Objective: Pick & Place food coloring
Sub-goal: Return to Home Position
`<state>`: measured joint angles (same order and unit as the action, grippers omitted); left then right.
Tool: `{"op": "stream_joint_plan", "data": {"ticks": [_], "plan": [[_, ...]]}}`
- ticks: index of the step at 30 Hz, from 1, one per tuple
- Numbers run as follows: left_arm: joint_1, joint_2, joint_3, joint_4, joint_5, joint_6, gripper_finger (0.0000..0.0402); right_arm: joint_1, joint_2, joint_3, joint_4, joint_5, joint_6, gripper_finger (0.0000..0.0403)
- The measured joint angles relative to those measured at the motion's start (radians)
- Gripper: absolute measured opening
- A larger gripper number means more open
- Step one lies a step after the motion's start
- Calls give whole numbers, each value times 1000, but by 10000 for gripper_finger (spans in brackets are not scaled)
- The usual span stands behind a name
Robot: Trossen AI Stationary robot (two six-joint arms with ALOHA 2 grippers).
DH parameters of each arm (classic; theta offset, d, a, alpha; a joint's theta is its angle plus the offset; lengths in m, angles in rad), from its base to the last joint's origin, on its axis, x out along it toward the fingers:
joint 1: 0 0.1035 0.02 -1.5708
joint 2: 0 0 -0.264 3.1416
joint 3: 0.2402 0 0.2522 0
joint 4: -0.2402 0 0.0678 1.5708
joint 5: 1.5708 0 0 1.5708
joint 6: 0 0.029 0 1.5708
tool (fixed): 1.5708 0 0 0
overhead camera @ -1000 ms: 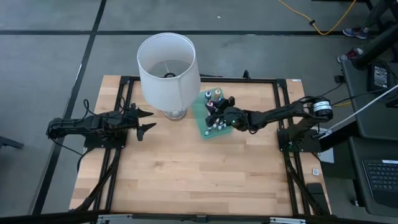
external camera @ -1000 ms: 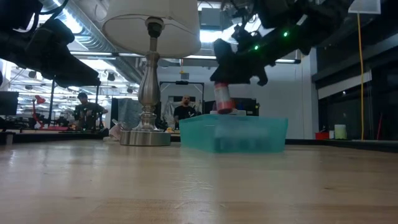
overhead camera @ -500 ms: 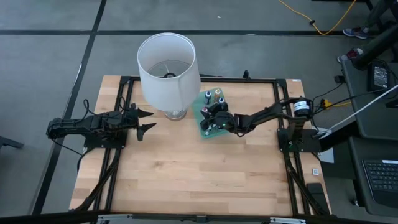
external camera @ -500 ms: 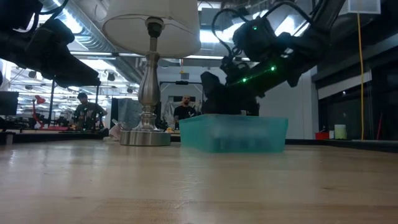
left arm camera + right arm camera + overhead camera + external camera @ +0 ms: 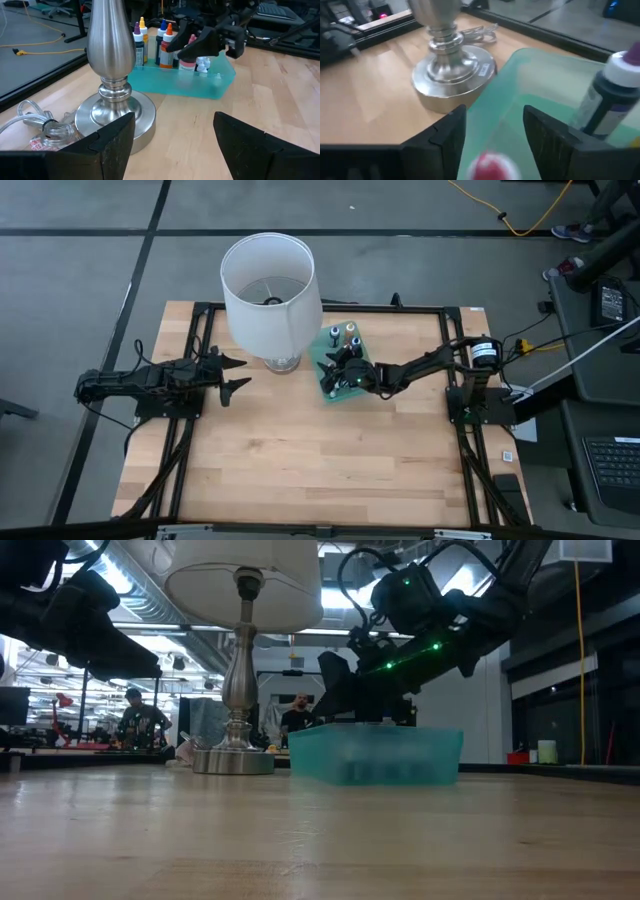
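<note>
The food coloring bottles (image 5: 345,335) stand in a translucent green tray (image 5: 333,391) beside the lamp base; in the left wrist view they show as dark bottles with coloured caps (image 5: 150,42). My right gripper (image 5: 342,366) is open and low over the tray. Its fingers stand on either side of a red bottle (image 5: 490,165), whose pink cap also shows in the left wrist view (image 5: 188,62); whether they touch it I cannot tell. A dark blue bottle (image 5: 607,100) stands just beyond. My left gripper (image 5: 240,373) waits open at the table's left, pointing at the lamp base (image 5: 112,107).
A tall lamp with a big white shade (image 5: 270,290) and a silver base (image 5: 452,80) stands just left of the tray, close to my right gripper. A coiled cord (image 5: 47,125) lies by the base. Bare wood spreads across the near half of the table (image 5: 320,460).
My right gripper moved toward the table's left and down, from above the tray's right part to low over the tray. The red bottle, which hung lifted below its fingers a second ago, went down behind the tray wall and now stands between the fingers.
</note>
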<state>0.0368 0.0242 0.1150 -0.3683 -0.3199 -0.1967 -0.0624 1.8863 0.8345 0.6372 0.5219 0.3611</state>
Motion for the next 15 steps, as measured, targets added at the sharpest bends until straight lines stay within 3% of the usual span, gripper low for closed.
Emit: {"op": "stream_joint_plan", "data": {"ticks": [8,15], "plan": [[0,0,0,0,0,0,265,8,-71,0,-8,-19,-28,209],[0,0,0,0,0,0,267,12,-211,0,-73,-18,-127,210]]}}
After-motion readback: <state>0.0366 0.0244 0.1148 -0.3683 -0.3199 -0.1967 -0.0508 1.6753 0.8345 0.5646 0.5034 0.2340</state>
